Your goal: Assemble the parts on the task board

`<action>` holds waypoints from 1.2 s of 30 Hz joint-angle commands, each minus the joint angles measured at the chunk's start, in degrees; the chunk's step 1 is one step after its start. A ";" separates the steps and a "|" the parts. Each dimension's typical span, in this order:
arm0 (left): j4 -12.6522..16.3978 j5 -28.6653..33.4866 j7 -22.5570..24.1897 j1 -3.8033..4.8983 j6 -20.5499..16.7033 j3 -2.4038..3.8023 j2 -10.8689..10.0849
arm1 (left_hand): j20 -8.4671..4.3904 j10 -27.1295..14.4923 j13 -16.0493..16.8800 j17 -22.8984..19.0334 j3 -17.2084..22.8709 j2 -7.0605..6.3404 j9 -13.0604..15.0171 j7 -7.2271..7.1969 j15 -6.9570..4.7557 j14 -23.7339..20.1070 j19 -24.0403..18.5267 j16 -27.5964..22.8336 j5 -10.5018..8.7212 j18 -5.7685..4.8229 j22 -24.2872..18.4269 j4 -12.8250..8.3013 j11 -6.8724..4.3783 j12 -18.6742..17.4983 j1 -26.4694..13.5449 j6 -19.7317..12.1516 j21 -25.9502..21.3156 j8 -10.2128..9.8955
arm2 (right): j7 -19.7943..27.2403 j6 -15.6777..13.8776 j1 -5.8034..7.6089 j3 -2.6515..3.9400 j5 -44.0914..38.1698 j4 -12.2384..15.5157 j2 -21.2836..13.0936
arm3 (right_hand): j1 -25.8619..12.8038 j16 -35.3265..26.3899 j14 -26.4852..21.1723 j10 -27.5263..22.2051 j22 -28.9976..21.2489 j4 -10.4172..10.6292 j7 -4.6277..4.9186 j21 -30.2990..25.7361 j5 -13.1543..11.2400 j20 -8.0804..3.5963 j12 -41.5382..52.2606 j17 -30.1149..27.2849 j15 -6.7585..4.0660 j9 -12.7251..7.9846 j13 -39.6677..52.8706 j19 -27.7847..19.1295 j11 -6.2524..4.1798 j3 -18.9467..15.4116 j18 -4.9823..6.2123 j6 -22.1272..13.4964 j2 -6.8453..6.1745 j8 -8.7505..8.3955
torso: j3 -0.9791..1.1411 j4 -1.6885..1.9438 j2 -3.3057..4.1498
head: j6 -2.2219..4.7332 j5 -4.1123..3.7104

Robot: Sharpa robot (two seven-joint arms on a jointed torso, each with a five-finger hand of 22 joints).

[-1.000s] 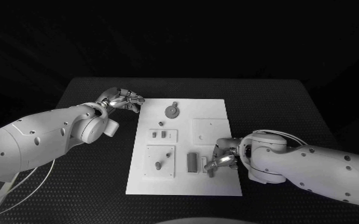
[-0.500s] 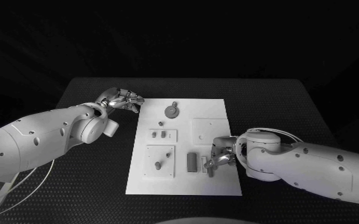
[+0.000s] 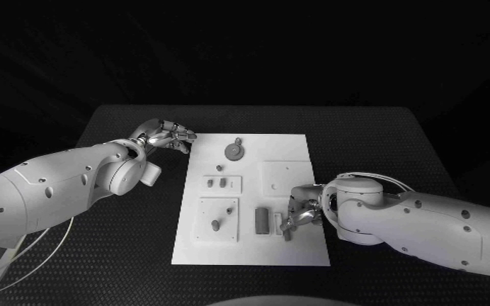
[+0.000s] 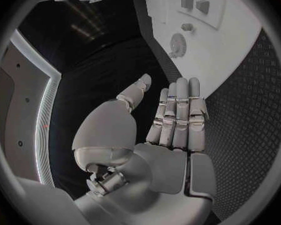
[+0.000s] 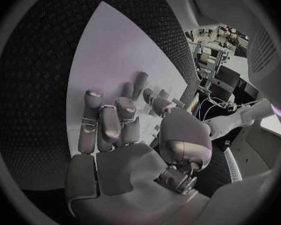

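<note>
The white task board (image 3: 296, 249) lies in the middle of the table and carries several small grey parts. Among them are a round disc (image 3: 235, 151) at its far end, a dark block (image 3: 263, 221) and a pale bar (image 3: 277, 222) near its front. My right hand (image 3: 302, 214) lies on the board's right side with its fingers bent down beside the pale bar, and I see nothing held in it (image 5: 115, 130). My left hand (image 3: 168, 136) hovers off the board's far left corner. Its fingers are straight and it holds nothing (image 4: 178, 120).
On the board are a square inset plate (image 3: 286, 178) and a smaller plate with two pegs (image 3: 219, 219). Black textured tabletop (image 3: 388, 143) surrounds the board on all sides. In the left wrist view the board (image 4: 203, 50) and the disc (image 4: 177, 45) show beyond the fingertips.
My right hand has shifted slightly left, closer to the pale bar. The left hand and the parts have stayed where they were.
</note>
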 commanded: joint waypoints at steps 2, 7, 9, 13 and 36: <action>0.10 -0.36 0.20 0.03 0.78 0.03 0.00 | 0.11 -0.23 -0.06 0.07 -0.03 0.00 -0.10 0.01 0.35 0.02 -0.34 -0.31 -0.07 -0.10 -0.07 0.03 0.13 -0.12 -0.43 -0.52 0.20 0.11 | -2.99 3.86 -0.83 -0.81 -1.95 -1.13 -0.84 | 0.36 0.24 0.18 0.33 0.95 -0.66 0.40 0.15 0.17 -0.07 -0.11 -0.17 0.10 -4.02 -0.13 -0.20 -0.02 0.03 0.48 -0.28 -0.43 -0.56 | 0.02 0.01 0.00 | -0.10 0.04; 0.06 -0.36 0.16 0.03 0.77 0.03 0.04 | 0.11 -0.24 -0.06 0.08 -0.03 0.00 -0.10 0.01 0.35 0.02 -0.34 -0.32 -0.07 -0.09 -0.07 0.03 0.13 -0.12 -0.44 -0.52 0.20 0.11 | -2.96 3.62 -0.83 -0.81 -1.97 -1.10 -1.02 | 0.63 0.19 0.14 0.30 0.91 -1.19 0.42 0.11 0.17 -0.05 -0.22 -0.32 0.12 -4.06 -0.21 -0.19 0.00 0.21 0.48 -0.28 -0.69 -0.59 | -0.01 0.01 0.00 | -0.13 0.02; 0.04 -0.36 0.14 0.03 0.77 0.03 0.05 | 0.11 -0.24 -0.06 0.09 -0.03 0.01 -0.10 0.01 0.35 0.03 -0.34 -0.32 -0.07 -0.09 -0.07 0.03 0.13 -0.12 -0.44 -0.52 0.20 0.11 | -2.91 3.46 -0.83 -0.81 -2.18 -1.10 -1.08 | 0.64 0.18 0.11 0.29 0.91 -1.21 0.42 0.11 0.17 -0.05 -0.24 -0.39 0.12 -4.06 -0.23 -0.19 0.00 0.22 0.48 -0.28 -0.71 -0.59 | 0.01 0.01 0.01 | -0.16 0.02; 0.01 -0.37 0.14 0.03 0.78 0.02 0.08 | 0.11 -0.24 -0.06 0.10 -0.03 0.01 -0.10 0.01 0.35 0.03 -0.34 -0.32 -0.07 -0.09 -0.07 0.03 0.13 -0.12 -0.45 -0.52 0.20 0.11 | -2.91 3.78 -0.83 -0.80 -2.76 -1.02 -1.13 | 0.91 0.14 0.10 0.24 0.89 -1.62 0.44 0.09 0.17 -0.03 -0.35 -0.44 0.14 -4.10 -0.31 -0.18 0.02 0.38 0.48 -0.31 -0.81 -0.62 | 0.05 -0.04 0.02 | -0.18 0.03; 0.34 -0.40 0.11 0.03 0.75 0.02 0.16 | 0.11 -0.26 -0.05 0.14 -0.01 0.01 -0.11 0.01 0.35 0.03 -0.34 -0.34 -0.07 -0.09 -0.06 0.01 0.13 -0.12 -0.45 -0.54 0.20 0.11 | -3.63 5.23 -0.82 -0.79 -18.22 1.69 -2.10 | 1.27 -0.74 -1.14 -1.18 0.69 1.44 0.91 -0.58 0.17 0.44 -2.13 -3.05 0.60 -4.46 -1.47 -0.45 0.50 2.67 0.48 -1.12 -7.12 -1.16 | -0.01 -0.07 0.01 | -0.23 -0.36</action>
